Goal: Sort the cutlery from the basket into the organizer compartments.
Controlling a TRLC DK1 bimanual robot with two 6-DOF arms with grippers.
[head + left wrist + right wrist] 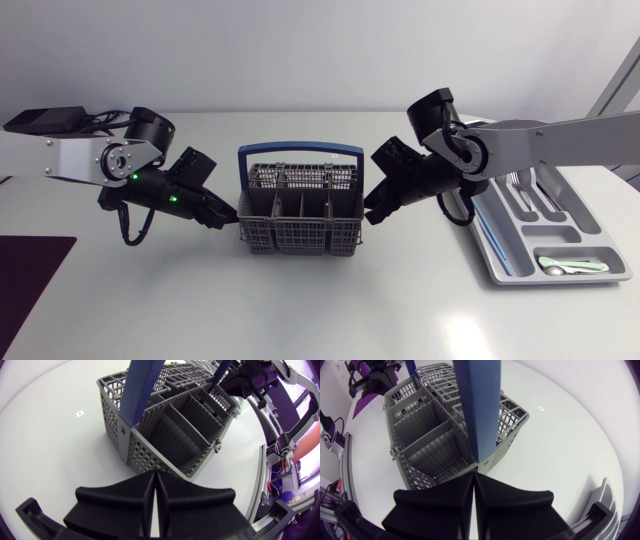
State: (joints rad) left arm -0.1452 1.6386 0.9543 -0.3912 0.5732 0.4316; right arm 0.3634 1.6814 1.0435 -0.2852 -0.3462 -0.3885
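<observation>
Matte black wedges of the left gripper (154,479) were pressed together just beside the grey lattice basket (297,240), blue-handled; the right gripper (473,479), likewise closed, flanked it opposite. Cutlery (572,266) lay in the grey organizer (497,270).

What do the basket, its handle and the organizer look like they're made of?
Basket: likely moulded grey plastic, matte, judging by its grid walls. Handle: probably blue plastic, a smooth flat band. Organizer: light grey, probably plastic, slight sheen; metal not ruled out.
</observation>
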